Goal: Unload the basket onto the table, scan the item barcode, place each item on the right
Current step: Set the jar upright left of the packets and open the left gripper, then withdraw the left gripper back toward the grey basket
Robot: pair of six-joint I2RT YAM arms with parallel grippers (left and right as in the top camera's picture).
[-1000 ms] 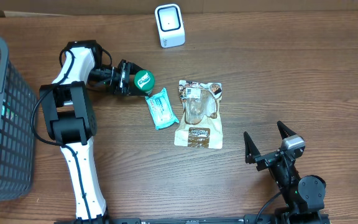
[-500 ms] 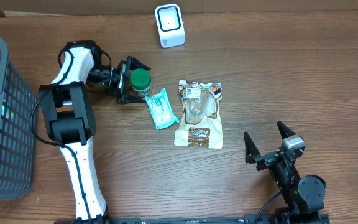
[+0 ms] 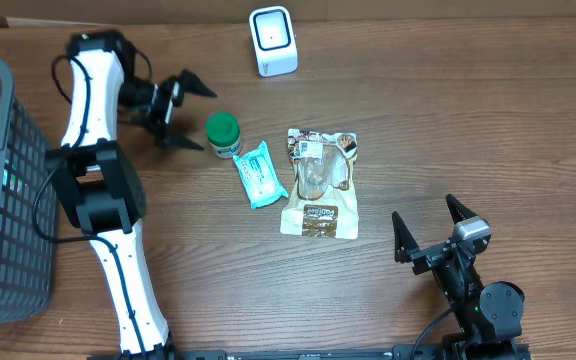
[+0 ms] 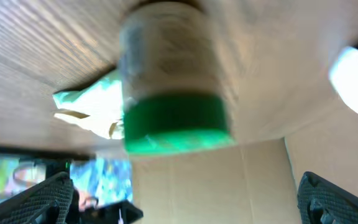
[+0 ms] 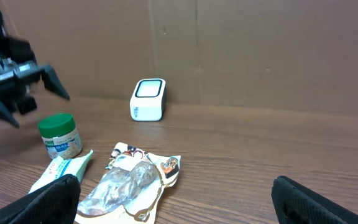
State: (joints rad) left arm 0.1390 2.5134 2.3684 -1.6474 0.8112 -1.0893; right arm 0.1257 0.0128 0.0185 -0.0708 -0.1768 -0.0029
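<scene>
Nearest me the right gripper (image 3: 426, 222) sits idle, jaws spread wide and empty. Past the teal packet (image 3: 260, 173), the green-lidded jar (image 3: 223, 131) stands upright on the table (image 3: 468, 120) just beside it, with the left gripper (image 3: 196, 118) close by, wide open and holding nothing. One careless swing there could topple the jar, hiding its barcode from the scanner (image 3: 273, 40) at the back.

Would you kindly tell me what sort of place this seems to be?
Probably a mock shop checkout on a lab bench: a white barcode scanner, a grey mesh basket, and packaged groceries such as a green-lidded jar, before a cardboard backdrop.
</scene>
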